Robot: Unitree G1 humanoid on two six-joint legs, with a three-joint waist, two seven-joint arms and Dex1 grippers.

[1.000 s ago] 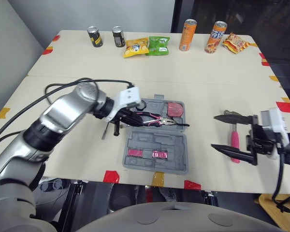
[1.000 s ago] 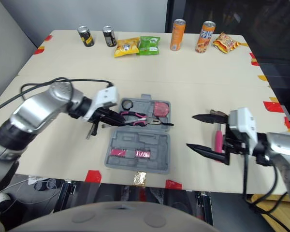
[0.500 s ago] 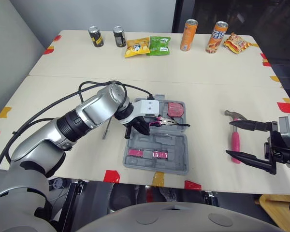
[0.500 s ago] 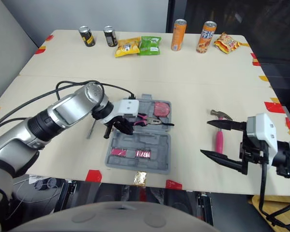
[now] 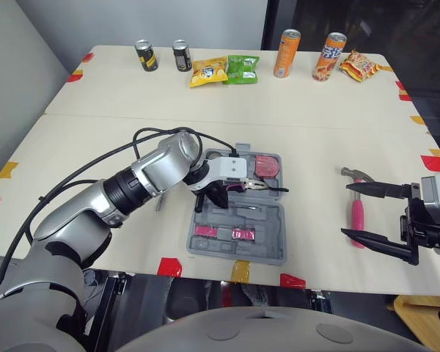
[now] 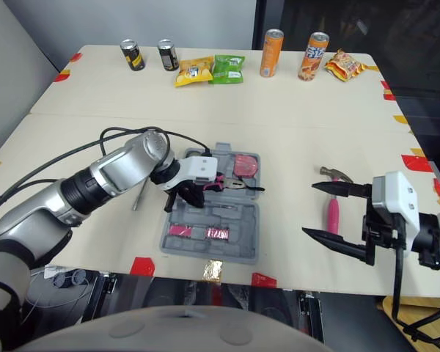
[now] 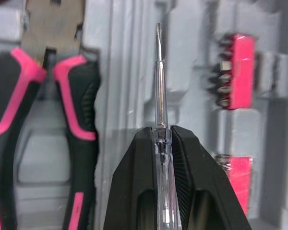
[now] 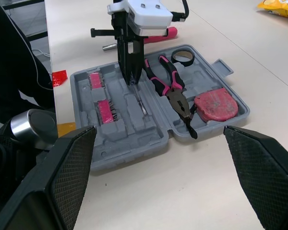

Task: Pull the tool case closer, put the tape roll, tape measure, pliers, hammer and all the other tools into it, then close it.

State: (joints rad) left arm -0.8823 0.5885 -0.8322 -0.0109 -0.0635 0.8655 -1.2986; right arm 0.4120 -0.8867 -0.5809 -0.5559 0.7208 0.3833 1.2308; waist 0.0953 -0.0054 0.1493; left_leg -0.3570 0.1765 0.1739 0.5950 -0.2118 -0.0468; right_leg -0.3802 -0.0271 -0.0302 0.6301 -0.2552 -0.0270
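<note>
Left gripper (image 7: 162, 132) pinches a screwdriver (image 7: 158, 81) above the tool case (image 5: 268, 220), likely seating it; right gripper (image 5: 345, 210) gapes wide at the case's three o'clock.

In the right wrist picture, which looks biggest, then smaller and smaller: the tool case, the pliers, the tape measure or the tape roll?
1. tool case
2. pliers
3. tape measure
4. tape roll, though it lies farther from the camera, so its last place is unsure.

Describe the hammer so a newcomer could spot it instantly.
Find the open grey plastic tool case at centre. To its right, by the right hand, lies the hammer: pink handle, steel claw head, alone on the pale tabletop, unlike the pink-and-black pliers inside the case.
</note>
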